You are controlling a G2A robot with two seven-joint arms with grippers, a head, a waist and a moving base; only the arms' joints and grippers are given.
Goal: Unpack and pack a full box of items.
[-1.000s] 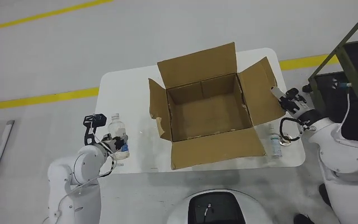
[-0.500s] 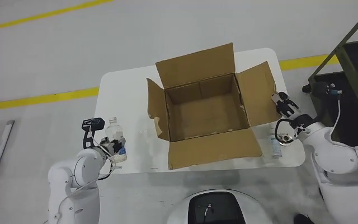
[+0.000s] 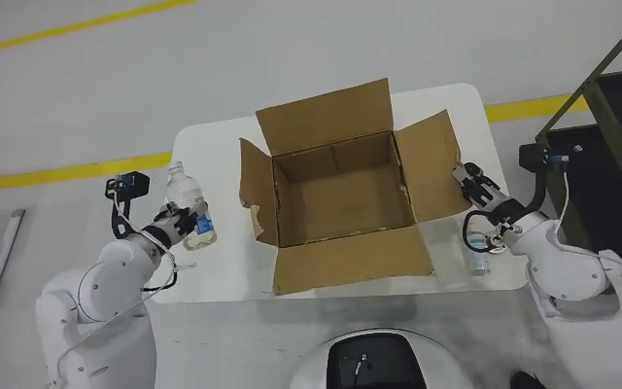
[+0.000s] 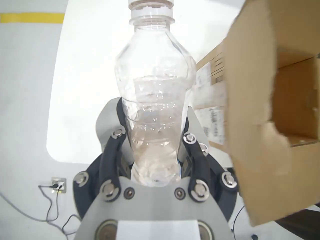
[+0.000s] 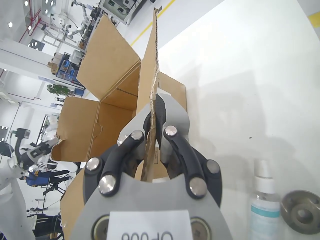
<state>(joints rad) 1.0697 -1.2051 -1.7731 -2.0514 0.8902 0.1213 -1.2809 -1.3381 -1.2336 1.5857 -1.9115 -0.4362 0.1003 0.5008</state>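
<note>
An open cardboard box (image 3: 335, 199) stands in the middle of the white table (image 3: 214, 156), all flaps spread and only bare cardboard showing inside. My left gripper (image 3: 183, 224) is near the table's left edge, beside the box's left flap (image 4: 252, 126). It is shut on the lower body of a clear water bottle (image 4: 155, 96) with a white cap, also seen from above as the bottle (image 3: 187, 207). My right gripper (image 5: 154, 117) is shut on the edge of the box's right flap (image 5: 150, 58); the top view shows this gripper (image 3: 466, 181) at that flap's outer edge.
A small spray bottle (image 3: 476, 255) with a teal label lies on the table near the right arm; the right wrist view shows this spray bottle (image 5: 265, 201) next to a metal disc (image 5: 301, 209). A dark frame (image 3: 583, 107) stands off the table's right side.
The box has slid left across the table with my right gripper on its flap. My left arm has lifted the bottle.
</note>
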